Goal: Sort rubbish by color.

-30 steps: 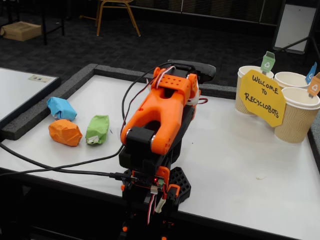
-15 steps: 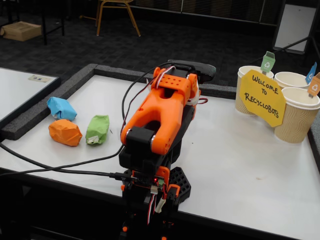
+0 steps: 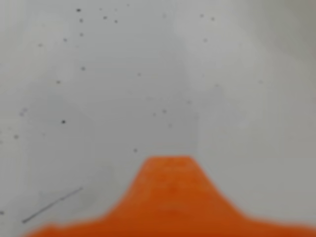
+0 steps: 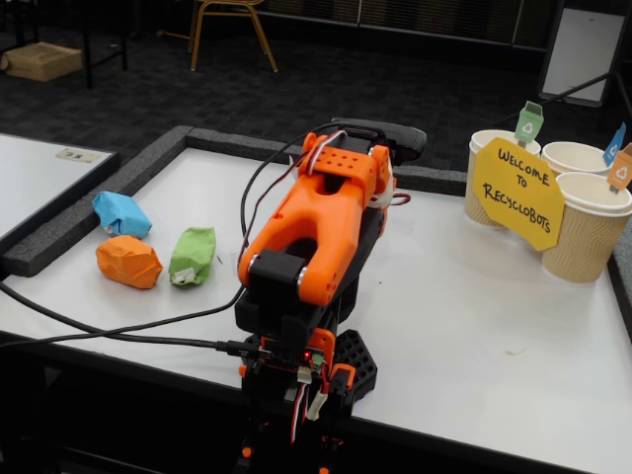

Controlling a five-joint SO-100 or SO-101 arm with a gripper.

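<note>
Green wad (image 4: 193,256) upright-long; blue wad (image 4: 121,214) slanted.

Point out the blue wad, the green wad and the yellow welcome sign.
blue wad (image 4: 121,214), fixed view, middle of the crumpled paper.
green wad (image 4: 193,255), fixed view, centre of its top face.
yellow welcome sign (image 4: 517,193), fixed view, on the lettered face.

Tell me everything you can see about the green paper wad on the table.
The green paper wad is crumpled paper, oblong, with a whitish patch at its near end. It lies on the white table at the left of the fixed view, just right of the orange wad, close to it but seemingly apart. Nothing grips it.
</note>
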